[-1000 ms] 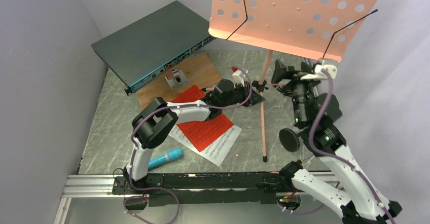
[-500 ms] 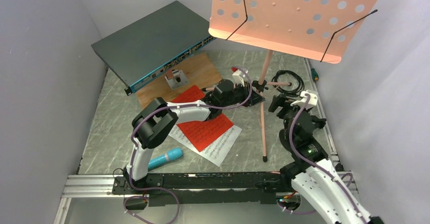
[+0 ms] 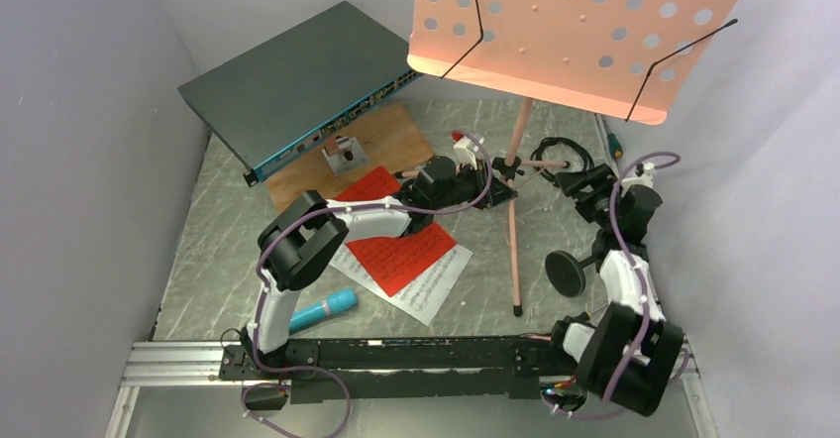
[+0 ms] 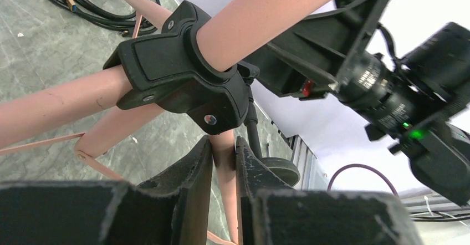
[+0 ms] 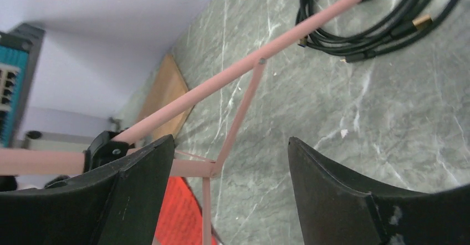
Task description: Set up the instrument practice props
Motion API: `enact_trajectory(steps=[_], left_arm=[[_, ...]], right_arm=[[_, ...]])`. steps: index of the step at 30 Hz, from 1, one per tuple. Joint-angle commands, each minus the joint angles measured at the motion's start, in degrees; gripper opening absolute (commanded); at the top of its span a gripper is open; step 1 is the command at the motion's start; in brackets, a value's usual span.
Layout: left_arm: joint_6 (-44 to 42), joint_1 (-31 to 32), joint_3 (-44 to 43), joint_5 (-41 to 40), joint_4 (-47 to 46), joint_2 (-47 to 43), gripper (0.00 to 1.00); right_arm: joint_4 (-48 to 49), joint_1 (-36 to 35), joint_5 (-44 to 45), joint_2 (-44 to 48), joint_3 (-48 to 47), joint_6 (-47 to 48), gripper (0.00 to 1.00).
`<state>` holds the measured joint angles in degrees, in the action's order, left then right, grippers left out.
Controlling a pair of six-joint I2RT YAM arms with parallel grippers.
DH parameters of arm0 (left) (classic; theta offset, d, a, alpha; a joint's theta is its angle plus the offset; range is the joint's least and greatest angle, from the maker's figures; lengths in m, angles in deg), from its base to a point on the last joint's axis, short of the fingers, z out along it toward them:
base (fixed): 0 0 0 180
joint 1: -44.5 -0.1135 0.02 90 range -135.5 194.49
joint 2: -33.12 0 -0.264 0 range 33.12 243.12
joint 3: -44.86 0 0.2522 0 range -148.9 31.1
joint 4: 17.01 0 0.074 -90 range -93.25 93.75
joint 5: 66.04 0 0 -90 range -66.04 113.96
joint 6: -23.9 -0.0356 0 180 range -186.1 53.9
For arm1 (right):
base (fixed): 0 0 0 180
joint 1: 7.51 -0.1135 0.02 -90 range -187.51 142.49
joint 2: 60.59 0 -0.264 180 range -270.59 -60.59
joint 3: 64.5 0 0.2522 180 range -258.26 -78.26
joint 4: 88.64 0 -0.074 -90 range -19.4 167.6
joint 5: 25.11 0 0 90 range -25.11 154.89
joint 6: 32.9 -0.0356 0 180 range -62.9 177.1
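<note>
The salmon-pink music stand (image 3: pixel 584 32) stands upright on its tripod, with its pole (image 3: pixel 517 141) rising from a black hub (image 4: pixel 183 73). My left gripper (image 3: pixel 492 182) is shut on one pink leg just under that hub, and the tube sits pinched between its fingers (image 4: pixel 199 167). My right gripper (image 3: pixel 584 182) hovers open to the right of the hub, holding nothing and facing a leg (image 5: pixel 249 73). Red sheet music (image 3: pixel 401 250) lies on white pages (image 3: pixel 431 284). The cyan microphone (image 3: pixel 325 309) lies near the front. The black mic stand's round base (image 3: pixel 567 273) sits by the right arm.
A dark grey network switch (image 3: pixel 297 81) and a wooden board (image 3: pixel 396 141) with a metal bracket (image 3: pixel 344 153) lie at the back left. A coiled black cable (image 3: pixel 560 153) lies behind the right gripper. Grey walls close both sides, and a metal rail (image 3: pixel 396 354) runs along the front.
The right arm came down from beside the stand's desk and swung right, so its gripper now hangs low near the cable with the jaws slightly narrower. The left arm kept still.
</note>
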<state>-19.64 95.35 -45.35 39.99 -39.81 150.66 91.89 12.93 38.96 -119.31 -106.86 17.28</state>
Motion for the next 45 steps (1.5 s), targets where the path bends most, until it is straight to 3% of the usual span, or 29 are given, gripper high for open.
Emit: enact_trajectory(steps=[1, 3, 6, 15, 17, 20, 26, 32, 39, 41, 45], left_arm=[[-4.62, -2.49, 4.50, -4.33, 17.31, 5.21, 0.00], [-4.47, -2.58, 4.23, -4.02, 17.86, 5.50, 0.00], [-4.25, -2.60, 3.79, -3.63, 18.10, 5.43, 0.00], [-3.58, -2.60, 3.62, -2.07, 17.50, 5.93, 0.00], [-3.63, -2.63, 3.05, -1.71, 18.15, 6.13, 0.00], [-4.26, -2.65, 3.06, -2.19, 18.01, 5.72, 0.00], [-4.10, -2.61, 3.64, -2.17, 17.17, 5.34, 0.00], [-4.72, -2.63, 3.76, -2.01, 17.72, 5.12, 0.00], [-4.85, -2.68, 3.69, -1.95, 17.79, 5.17, 0.00], [-5.05, -2.69, 3.59, -2.12, 18.12, 5.12, 0.00], [-5.14, -2.68, 3.45, -1.96, 18.29, 4.98, 0.00]], right_arm=[[11.36, 7.79, -21.50, -6.98, -1.55, -7.12, 0.77], [15.43, 8.95, -25.68, -10.57, -1.28, -9.88, 0.75], [31.56, 7.66, -32.47, -15.41, 0.46, -16.91, 0.72], [54.97, -1.59, -23.96, -13.23, 7.72, -7.11, 0.76], [58.16, -2.07, -25.30, -16.17, 7.07, -6.48, 0.74], [70.26, -2.07, -27.57, -21.15, 7.64, -9.84, 0.71], [78.91, -2.27, -32.42, -27.72, 5.72, -13.27, 0.64], [77.94, -3.24, -33.21, -28.34, 5.09, -12.26, 0.57], [65.63, -5.25, -31.03, -26.06, 2.72, -5.68, 0.51], [62.59, -5.24, -30.44, -25.94, 1.90, -5.50, 0.40], [53.16, -4.89, -28.41, -25.83, 0.43, -8.99, 0.10]])
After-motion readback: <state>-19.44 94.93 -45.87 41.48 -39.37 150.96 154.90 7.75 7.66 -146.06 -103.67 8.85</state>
